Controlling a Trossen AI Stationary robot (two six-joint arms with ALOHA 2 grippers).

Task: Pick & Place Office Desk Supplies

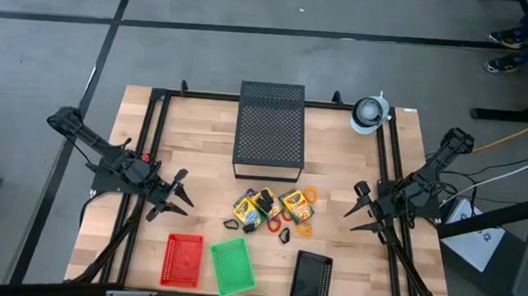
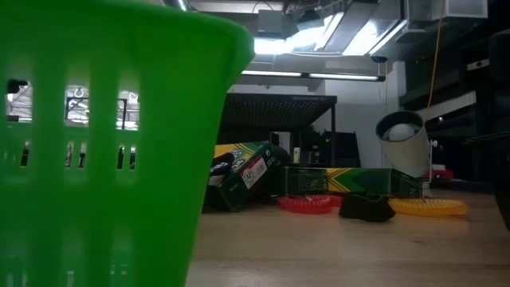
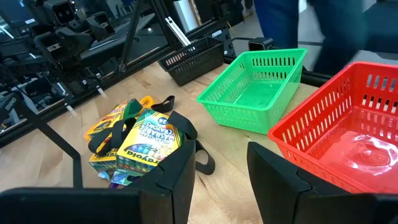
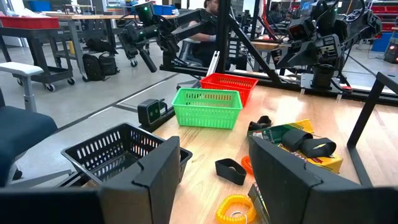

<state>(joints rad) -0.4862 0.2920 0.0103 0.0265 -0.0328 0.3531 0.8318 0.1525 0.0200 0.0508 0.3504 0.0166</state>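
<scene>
Left gripper (image 1: 177,196) hangs over the table's left side, fingers spread, gripping nothing. Right gripper (image 1: 363,209) mirrors it on the right, likewise spread and bare. Crayon boxes (image 1: 265,207), black clips (image 1: 233,225) and rings (image 1: 309,194) lie heaped mid-table between them (3 baskets nearer the front edge: red basket (image 1: 183,259), green basket (image 1: 232,265), black basket (image 1: 311,278)).

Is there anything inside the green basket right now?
No, the left wrist view shows the green basket with a bare floor, while the crayon boxes lie on the table beside it.
</scene>
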